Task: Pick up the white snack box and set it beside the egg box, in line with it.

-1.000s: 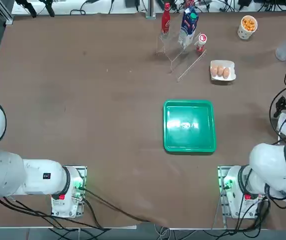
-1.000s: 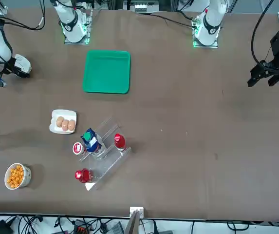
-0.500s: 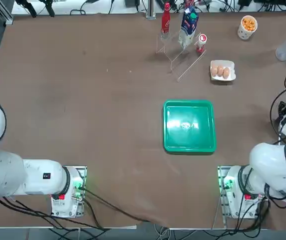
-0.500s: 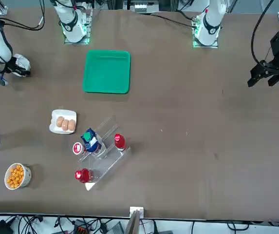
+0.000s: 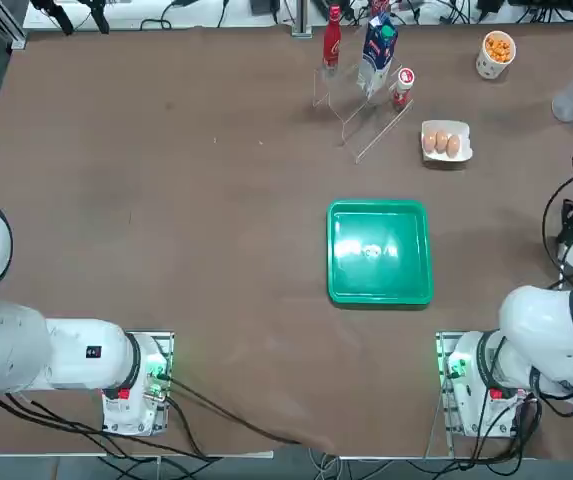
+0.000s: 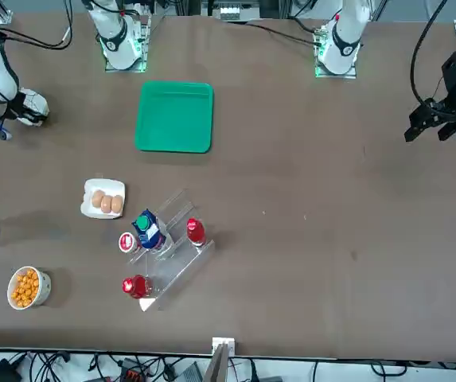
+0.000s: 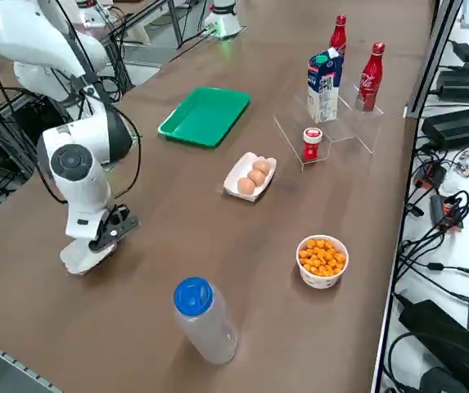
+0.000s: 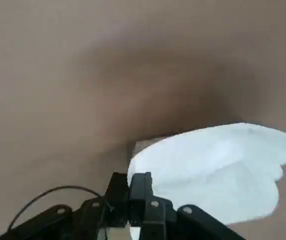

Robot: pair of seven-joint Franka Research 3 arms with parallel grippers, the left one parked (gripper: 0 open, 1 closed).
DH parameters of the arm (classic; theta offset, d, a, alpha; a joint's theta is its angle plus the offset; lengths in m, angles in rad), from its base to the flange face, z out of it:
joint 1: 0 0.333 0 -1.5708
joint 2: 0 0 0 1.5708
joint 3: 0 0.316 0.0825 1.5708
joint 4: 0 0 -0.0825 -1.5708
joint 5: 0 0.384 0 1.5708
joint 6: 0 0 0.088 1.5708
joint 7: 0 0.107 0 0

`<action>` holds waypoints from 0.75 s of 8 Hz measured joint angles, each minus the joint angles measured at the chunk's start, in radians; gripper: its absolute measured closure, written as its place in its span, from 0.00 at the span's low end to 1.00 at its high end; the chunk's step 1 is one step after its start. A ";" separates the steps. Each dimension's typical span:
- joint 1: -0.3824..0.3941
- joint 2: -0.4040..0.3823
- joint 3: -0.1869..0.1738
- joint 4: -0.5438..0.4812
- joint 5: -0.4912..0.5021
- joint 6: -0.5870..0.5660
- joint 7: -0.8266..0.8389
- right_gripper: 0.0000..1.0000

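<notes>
From where I sit, the right claw (image 7: 95,246) is low at the desk's right edge, pinching the white snack box (image 7: 84,255) at one rim; in the wrist view its fingers (image 8: 135,192) are pressed close together on the edge of the white snack box (image 8: 217,170), which lies against the brown desk (image 8: 58,65). In the front view I see the same claw (image 6: 17,111) with the box (image 6: 35,103) at that edge, well apart from everything else. Near that corner a clear bottle with a blue cap (image 7: 201,321) stands upright, and just past it stands a white cup of orange snacks (image 7: 322,260). Farther along, the egg box (image 7: 250,177) rests flat with its brown eggs showing; I also mark the egg box (image 5: 446,142) from above, sitting between the cup and a green tray (image 5: 338,250). The green tray lies flat toward the middle of the desk, nearer the arm bases. Beyond the eggs a clear stepped rack (image 7: 332,127) carries a small red jar (image 7: 312,143), a blue and white carton (image 7: 323,84) and two red bottles (image 7: 371,65). The desk surface (image 5: 166,200) is plain brown, bare over its left half. Around it the room is cluttered: black cables and power bricks (image 7: 455,123) run along the far side.
</notes>
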 joint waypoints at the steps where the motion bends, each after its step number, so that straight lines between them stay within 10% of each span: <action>1: 0.009 -0.043 0.034 0.021 0.000 -0.027 0.000 0.98; 4: 0.177 -0.145 0.150 0.199 0.000 -0.294 0.098 0.98; 6: 0.337 -0.074 0.165 0.404 0.000 -0.395 0.145 0.98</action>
